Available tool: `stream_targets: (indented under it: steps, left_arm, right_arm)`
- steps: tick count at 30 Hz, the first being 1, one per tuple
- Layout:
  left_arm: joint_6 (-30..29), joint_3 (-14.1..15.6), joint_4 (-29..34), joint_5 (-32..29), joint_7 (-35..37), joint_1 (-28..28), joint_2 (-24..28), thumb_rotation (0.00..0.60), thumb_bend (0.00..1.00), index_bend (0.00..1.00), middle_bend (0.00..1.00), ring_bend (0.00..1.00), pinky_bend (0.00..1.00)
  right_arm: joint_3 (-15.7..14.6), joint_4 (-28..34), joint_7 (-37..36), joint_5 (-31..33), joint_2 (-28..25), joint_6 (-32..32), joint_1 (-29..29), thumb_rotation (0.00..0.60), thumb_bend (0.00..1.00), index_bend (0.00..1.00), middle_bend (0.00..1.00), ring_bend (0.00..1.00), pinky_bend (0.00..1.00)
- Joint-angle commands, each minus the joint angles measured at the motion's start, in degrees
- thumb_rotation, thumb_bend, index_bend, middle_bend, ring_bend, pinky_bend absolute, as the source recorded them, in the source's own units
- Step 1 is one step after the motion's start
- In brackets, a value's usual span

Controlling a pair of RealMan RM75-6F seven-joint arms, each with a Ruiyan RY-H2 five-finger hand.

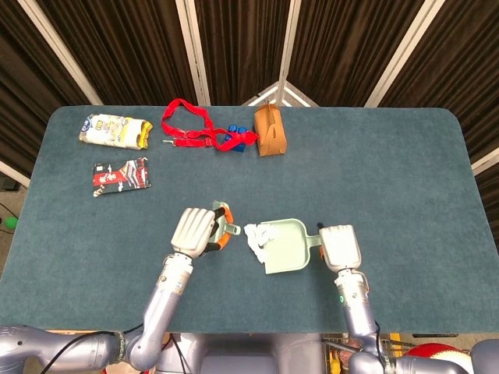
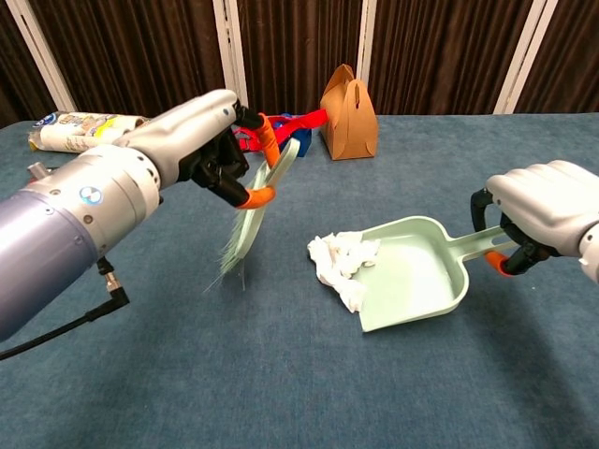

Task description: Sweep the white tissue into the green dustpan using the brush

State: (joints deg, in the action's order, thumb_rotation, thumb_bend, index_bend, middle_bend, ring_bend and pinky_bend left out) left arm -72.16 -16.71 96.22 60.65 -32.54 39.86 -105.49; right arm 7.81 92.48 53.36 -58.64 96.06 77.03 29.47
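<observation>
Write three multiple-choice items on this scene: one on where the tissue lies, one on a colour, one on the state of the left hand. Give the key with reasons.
1. Where is the white tissue?
A. at the mouth of the green dustpan
B. beside the brown paper bag
C. under the snack packet

2. What colour is the strap at the far side of the table?
A. yellow
B. red
C. black

3. What is the left hand doing?
A. resting flat on the table
B. holding the dustpan
C. holding the brush

Key: 1 A, the tissue lies across the pan's front lip. 2 B, the strap shows red in both views. 3 C, its fingers wrap the brush handle while the right hand holds the pan's handle.
</observation>
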Motion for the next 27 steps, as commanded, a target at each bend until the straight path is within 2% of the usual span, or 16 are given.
stream_targets:
  steps: [1, 9, 18, 27]
  left_arm:
    - [0.37, 0.49, -0.66, -0.36, 0.43, -0.16, -0.06, 0.6, 0.64, 0.79, 1.0, 1.0, 1.0]
    - [1.16, 1.08, -4.81, 0.69, 3.46, 0.84, -4.56, 0.6, 0.64, 0.79, 1.0, 1.0, 1.0]
    - [2.03, -0.52, -12.35, 2.3, 6.99, 3.61, -13.01, 0.6, 0.64, 0.79, 1.0, 1.0, 1.0]
    - [2.1, -2.48, -19.39, 7.7, 12.21, 7.03, -19.48, 0.6, 0.62, 0.77, 1.0, 1.0, 1.0]
  right_arm:
    - [-0.05, -0.05, 0.25, 0.1, 0.46, 0.03, 0.11, 0.6, 0.52, 0.64, 0.88, 0.88, 0.88]
    - [0.4, -0.17, 1.22, 0.38, 1.54, 0.19, 0.66, 0.6, 0.52, 0.64, 0.88, 0.88, 0.88]
    - [0.97, -0.81, 0.76, 1.09, 1.22, -0.29, 0.94, 0.6, 0.52, 0.64, 0.88, 0.88, 0.88]
    - [1.08, -0.16, 0.1, 1.07, 0.12, -0.23, 0.85, 0.6, 0.52, 0.64, 0.88, 0.88, 0.88]
